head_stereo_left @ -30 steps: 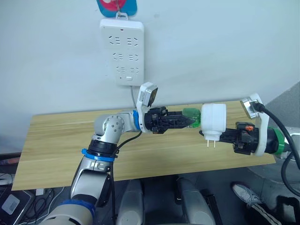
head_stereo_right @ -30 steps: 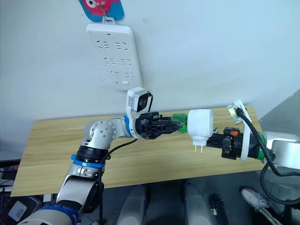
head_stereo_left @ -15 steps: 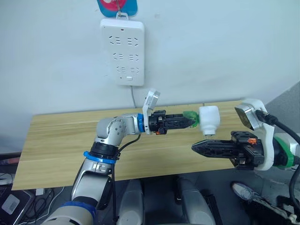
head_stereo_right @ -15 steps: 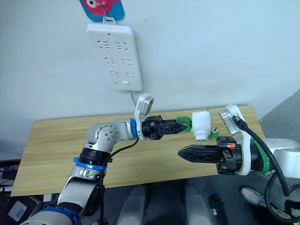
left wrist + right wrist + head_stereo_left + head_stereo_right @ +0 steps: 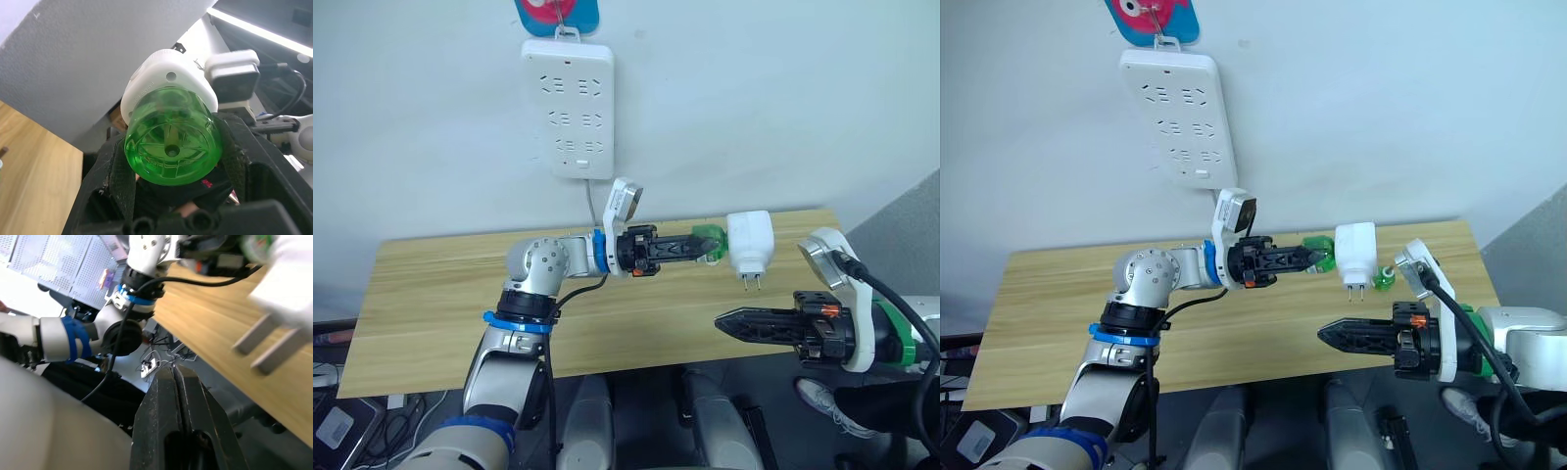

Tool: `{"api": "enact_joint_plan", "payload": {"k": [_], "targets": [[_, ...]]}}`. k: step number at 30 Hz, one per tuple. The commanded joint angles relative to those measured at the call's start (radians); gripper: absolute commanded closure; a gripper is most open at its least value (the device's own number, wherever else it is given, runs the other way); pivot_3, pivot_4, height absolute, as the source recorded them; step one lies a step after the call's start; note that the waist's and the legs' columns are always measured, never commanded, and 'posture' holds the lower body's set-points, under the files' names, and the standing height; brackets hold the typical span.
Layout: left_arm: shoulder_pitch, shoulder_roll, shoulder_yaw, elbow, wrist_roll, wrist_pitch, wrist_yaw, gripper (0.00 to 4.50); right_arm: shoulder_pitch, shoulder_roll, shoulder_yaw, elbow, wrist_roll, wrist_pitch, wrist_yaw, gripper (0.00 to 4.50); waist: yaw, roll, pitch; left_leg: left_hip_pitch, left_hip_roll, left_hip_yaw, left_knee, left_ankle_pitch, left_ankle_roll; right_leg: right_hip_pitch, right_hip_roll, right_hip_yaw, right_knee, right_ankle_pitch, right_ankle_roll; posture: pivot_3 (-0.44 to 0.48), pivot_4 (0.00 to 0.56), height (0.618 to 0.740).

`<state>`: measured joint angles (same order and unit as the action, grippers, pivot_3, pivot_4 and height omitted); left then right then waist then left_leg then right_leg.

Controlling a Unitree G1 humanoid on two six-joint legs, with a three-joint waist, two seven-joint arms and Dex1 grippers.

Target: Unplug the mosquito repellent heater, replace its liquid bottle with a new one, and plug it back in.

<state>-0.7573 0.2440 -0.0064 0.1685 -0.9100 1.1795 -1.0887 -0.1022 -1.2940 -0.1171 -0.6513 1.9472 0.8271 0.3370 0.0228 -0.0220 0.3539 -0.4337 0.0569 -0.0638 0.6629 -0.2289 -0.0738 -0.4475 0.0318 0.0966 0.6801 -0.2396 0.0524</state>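
Note:
My left gripper [image 5: 703,247] is shut on a green liquid bottle [image 5: 707,241], held level above the wooden table [image 5: 431,294]. The white mosquito repellent heater [image 5: 750,241] sits on the bottle's far end, its two plug prongs [image 5: 751,282] pointing down. In the left wrist view the bottle's round green base [image 5: 171,147] fills the space between my fingers [image 5: 117,176], with the heater [image 5: 161,85] behind it. My right gripper [image 5: 722,320] is shut and empty, lying level below the heater and clear of it. The right wrist view shows its closed fingertips [image 5: 173,377] under the prongs [image 5: 264,347].
A white power strip [image 5: 569,108] hangs on the wall above the table, its sockets unoccupied. A small green object [image 5: 1383,278] lies on the table beside the heater. The table's front edge runs just under my right gripper.
My right gripper let go of the heater, moved toward the table's front edge and shut. The heater still hangs from the bottle in my left gripper.

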Motion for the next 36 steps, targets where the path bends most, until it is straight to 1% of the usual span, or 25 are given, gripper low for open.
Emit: {"api": "enact_joint_plan", "payload": {"k": [1,8,10,15,20,22,24,25,27,29,30,31,32,33,34,35,36], "targets": [[0.007,0.001,-0.003,-0.055,-0.044,0.026,-0.023,2.22,-0.042,0.026,-0.009,0.000,0.025,-0.018,-0.011,4.46,0.001,0.000,0.000,0.000,0.000,0.000,0.000,0.000,0.000,0.000,0.000,0.000,0.000,0.000,0.000,0.127,0.301,0.740],[0.033,0.024,-0.045,-0.087,-0.020,-0.004,-0.048,2.22,-0.140,0.062,-0.007,0.045,0.025,0.017,0.015,4.46,0.000,0.000,0.000,0.000,0.000,0.000,0.000,0.000,0.000,0.000,0.000,0.000,0.000,0.000,0.000,0.125,0.306,0.740],[0.040,0.033,-0.062,-0.097,-0.010,-0.019,-0.061,2.22,-0.159,0.071,-0.004,0.057,0.025,0.028,0.016,4.46,0.001,0.000,0.000,0.000,0.000,0.000,0.000,0.000,0.000,0.000,0.000,0.000,0.000,0.000,0.000,0.124,0.307,0.740],[0.038,0.033,-0.064,-0.083,-0.006,-0.033,-0.055,2.22,-0.183,0.085,-0.002,0.067,0.025,0.052,0.028,4.46,0.001,0.000,0.000,0.000,0.000,0.000,0.000,0.000,0.000,0.000,0.000,0.000,0.000,0.000,0.000,0.122,0.311,0.740],[0.021,0.037,-0.047,-0.031,-0.003,-0.026,-0.044,2.22,-0.172,0.053,-0.048,0.075,0.025,0.079,0.053,4.46,0.001,0.000,0.000,0.000,0.000,0.000,0.000,0.000,0.000,0.000,0.000,0.000,0.000,0.000,0.000,0.127,0.313,0.740],[0.014,0.060,-0.039,0.011,-0.001,-0.008,-0.053,2.22,-0.219,0.014,-0.087,0.113,0.025,0.093,0.029,4.46,0.001,0.000,0.000,0.000,0.000,0.000,0.000,0.000,0.000,0.000,0.000,0.000,0.000,0.000,0.000,0.127,0.316,0.740],[0.009,0.094,-0.041,0.045,0.001,0.011,-0.076,2.22,-0.272,-0.043,-0.122,0.117,-0.017,0.118,0.027,4.46,-0.004,0.000,0.000,0.000,0.000,0.000,0.000,0.000,0.000,0.000,0.000,0.000,0.000,0.000,0.000,0.125,0.316,0.740],[0.007,0.115,-0.050,0.052,0.003,0.019,-0.094,2.22,-0.291,-0.067,-0.144,0.104,-0.072,0.135,0.070,4.46,-0.005,0.000,0.000,0.001,0.000,0.001,0.000,0.000,0.000,0.000,0.000,0.001,0.001,0.000,0.000,0.125,0.316,0.740],[0.000,0.152,-0.066,0.062,0.004,0.035,-0.130,2.22,-0.295,-0.087,-0.177,0.059,-0.303,0.102,0.172,4.10,-0.004,0.000,0.000,0.001,0.001,0.000,-0.001,0.000,0.000,0.000,0.001,0.000,0.001,0.000,0.000,0.121,0.317,0.740],[-0.027,0.167,-0.050,0.099,-0.021,0.095,-0.138,2.22,-0.203,-0.088,-0.214,-0.006,-0.590,0.009,0.319,3.56,-0.001,0.000,0.000,0.001,0.001,0.000,-0.002,0.000,0.000,-0.001,0.001,-0.001,0.000,0.000,0.000,0.115,0.315,0.740],[-0.040,0.170,-0.037,0.119,-0.036,0.130,-0.136,2.22,-0.133,-0.082,-0.228,-0.029,-0.733,-0.057,0.386,3.16,0.004,0.000,0.000,0.001,0.001,0.000,-0.002,0.000,0.000,-0.001,0.001,-0.001,0.000,0.000,0.000,0.112,0.315,0.740],[-0.049,0.172,-0.029,0.132,-0.045,0.160,-0.132,2.22,-0.051,-0.072,-0.231,-0.041,-0.897,-0.161,0.456,2.80,0.008,0.000,0.000,0.000,0.001,-0.001,-0.001,0.000,0.000,-0.001,0.001,-0.002,-0.001,-0.001,0.000,0.112,0.315,0.740],[-0.056,0.176,-0.026,0.139,-0.052,0.193,-0.131,2.22,0.017,-0.049,-0.218,-0.029,-1.082,-0.315,0.499,2.42,0.009,0.000,0.000,-0.001,0.000,-0.002,-0.001,0.000,0.000,-0.002,0.001,-0.003,-0.001,-0.001,0.001,0.111,0.315,0.740],[-0.062,0.177,-0.021,0.147,-0.059,0.228,-0.124,2.22,0.062,-0.020,-0.191,0.005,-1.275,-0.510,0.526,2.10,0.007,0.000,0.000,-0.001,-0.002,-0.002,-0.001,0.000,0.000,-0.001,-0.001,-0.002,-0.001,-0.002,0.002,0.111,0.315,0.740],[-0.065,0.177,-0.017,0.151,-0.063,0.252,-0.118,2.22,0.088,0.008,-0.173,0.035,-1.405,-0.649,0.545,1.67,0.003,0.000,0.000,-0.001,-0.003,-0.001,0.000,0.000,0.000,-0.001,-0.002,-0.001,-0.002,-0.002,0.002,0.111,0.315,0.740],[-0.069,0.175,-0.012,0.155,-0.064,0.268,-0.113,2.22,0.098,0.035,-0.163,0.062,-1.485,-0.742,0.560,1.33,0.000,0.000,0.000,-0.001,-0.005,-0.001,0.000,0.000,0.000,-0.001,-0.004,-0.001,-0.001,-0.002,0.003,0.109,0.316,0.740],[-0.078,0.166,0.005,0.168,-0.072,0.300,-0.097,2.22,0.091,0.068,-0.141,0.105,-1.570,-0.876,0.576,0.98,-0.002,0.000,0.000,-0.001,-0.008,-0.001,-0.001,0.000,0.000,-0.002,-0.007,0.000,0.000,-0.003,0.004,0.109,0.316,0.740]]}}
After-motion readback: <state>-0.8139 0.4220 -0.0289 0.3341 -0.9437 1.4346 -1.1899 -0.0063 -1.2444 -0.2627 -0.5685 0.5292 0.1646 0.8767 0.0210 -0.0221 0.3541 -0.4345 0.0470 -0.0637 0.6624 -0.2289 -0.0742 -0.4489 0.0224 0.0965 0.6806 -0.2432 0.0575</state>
